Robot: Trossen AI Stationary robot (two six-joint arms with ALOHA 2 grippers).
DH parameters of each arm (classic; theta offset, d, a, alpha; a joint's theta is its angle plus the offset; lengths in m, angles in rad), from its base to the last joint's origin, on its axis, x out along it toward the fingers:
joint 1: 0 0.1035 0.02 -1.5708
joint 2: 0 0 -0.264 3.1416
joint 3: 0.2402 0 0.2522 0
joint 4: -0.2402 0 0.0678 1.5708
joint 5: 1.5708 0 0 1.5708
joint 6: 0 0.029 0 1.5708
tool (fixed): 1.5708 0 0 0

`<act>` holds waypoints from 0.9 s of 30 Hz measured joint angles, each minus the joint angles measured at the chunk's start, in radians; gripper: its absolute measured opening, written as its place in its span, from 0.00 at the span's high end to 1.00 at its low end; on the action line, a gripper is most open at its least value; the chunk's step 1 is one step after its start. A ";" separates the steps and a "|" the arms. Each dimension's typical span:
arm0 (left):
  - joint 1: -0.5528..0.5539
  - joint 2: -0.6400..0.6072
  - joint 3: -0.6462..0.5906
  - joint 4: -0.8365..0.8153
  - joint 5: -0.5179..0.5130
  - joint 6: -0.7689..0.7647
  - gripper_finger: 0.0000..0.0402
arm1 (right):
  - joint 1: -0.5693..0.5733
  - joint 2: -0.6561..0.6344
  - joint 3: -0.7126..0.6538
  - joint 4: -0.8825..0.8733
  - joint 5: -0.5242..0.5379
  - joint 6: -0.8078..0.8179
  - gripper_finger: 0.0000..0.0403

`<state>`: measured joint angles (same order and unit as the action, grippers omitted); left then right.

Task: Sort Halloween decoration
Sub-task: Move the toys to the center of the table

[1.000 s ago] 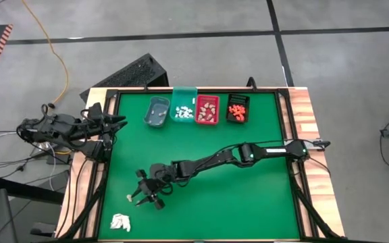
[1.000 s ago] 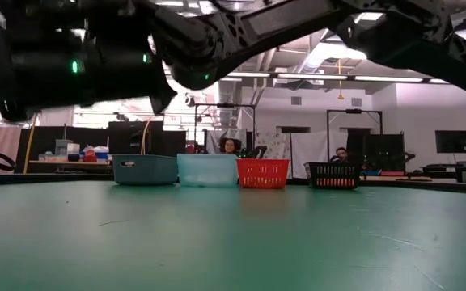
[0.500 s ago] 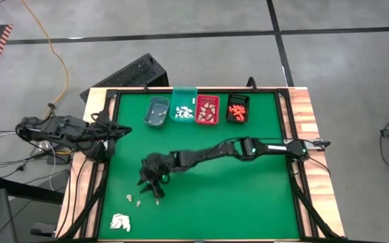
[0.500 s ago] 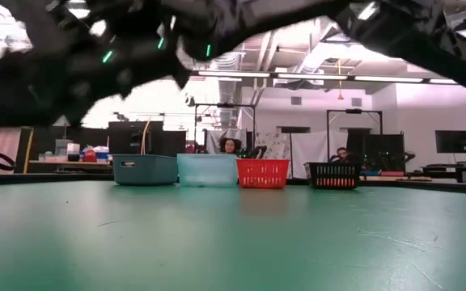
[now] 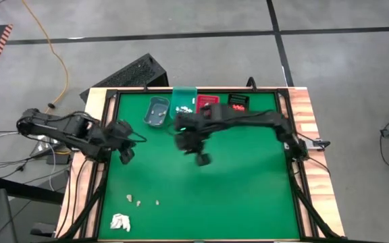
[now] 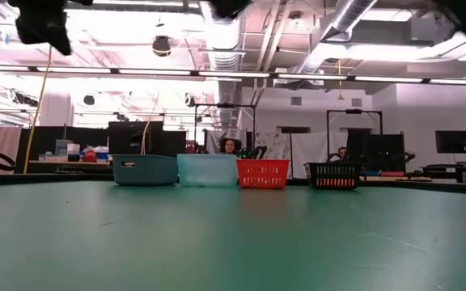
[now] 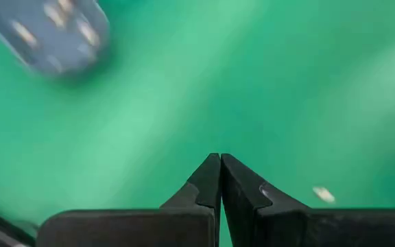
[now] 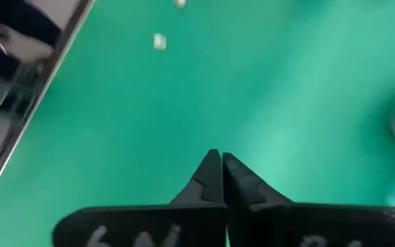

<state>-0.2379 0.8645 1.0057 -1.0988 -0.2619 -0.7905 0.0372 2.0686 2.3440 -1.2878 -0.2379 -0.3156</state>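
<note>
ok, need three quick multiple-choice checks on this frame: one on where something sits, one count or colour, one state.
1. Where is the white papery wad?
A. in the grey bin
B. on the mat near the front left corner
C. beside the black bin

2. How many tiny pieces lie loose on the mat beside the wad?
A. three
B. none
C. nine

3. How do the left gripper fingers stand?
A. wide open
B. shut, tips together
C. clamped on a bin

Key: 1 B, the high view shows it alone at that corner. 2 A, three pale specks sit in a row. 3 B, the left wrist view shows the tips meeting with nothing between.
</note>
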 joint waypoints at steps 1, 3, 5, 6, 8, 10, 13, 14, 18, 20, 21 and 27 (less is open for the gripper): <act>-0.009 0.029 0.010 -0.007 0.046 -0.033 1.00 | 0.004 -0.034 0.000 -0.053 0.038 0.005 0.99; -0.044 0.083 0.011 -0.004 0.139 -0.104 1.00 | 0.014 -0.094 0.000 -0.111 0.118 0.032 0.98; -0.101 0.137 0.000 -0.006 0.218 -0.189 1.00 | 0.027 -0.143 0.000 -0.135 0.189 0.059 0.99; -0.129 0.166 -0.009 -0.008 0.264 -0.232 1.00 | 0.035 -0.172 0.000 -0.138 0.222 0.072 0.99; -0.188 0.222 -0.027 -0.003 0.342 -0.306 1.00 | 0.053 -0.227 -0.001 -0.139 0.292 0.100 1.00; -0.249 0.270 -0.030 0.012 0.395 -0.362 1.00 | 0.072 -0.273 0.000 -0.141 0.362 0.129 0.99; -0.328 0.332 -0.030 0.028 0.436 -0.436 1.00 | 0.098 -0.310 0.000 -0.141 0.444 0.157 1.00; -0.350 0.356 -0.030 0.026 0.450 -0.451 1.00 | 0.108 -0.316 0.000 -0.141 0.467 0.163 1.00; -0.404 0.444 -0.032 0.022 0.486 -0.464 1.00 | 0.141 -0.332 -0.001 -0.142 0.539 0.177 1.00; -0.411 0.483 -0.054 0.048 0.545 -0.459 1.00 | 0.156 -0.334 -0.001 -0.147 0.549 0.177 1.00; -0.412 0.501 -0.066 0.069 0.576 -0.453 1.00 | 0.164 -0.333 -0.001 -0.153 0.552 0.177 1.00; -0.430 0.567 -0.149 0.256 0.625 -0.457 1.00 | 0.199 -0.330 -0.016 -0.170 0.558 0.177 1.00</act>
<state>-0.6678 1.4317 0.8570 -0.8431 0.3628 -1.2473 0.2365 1.7386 2.3280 -1.4575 0.3200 -0.1387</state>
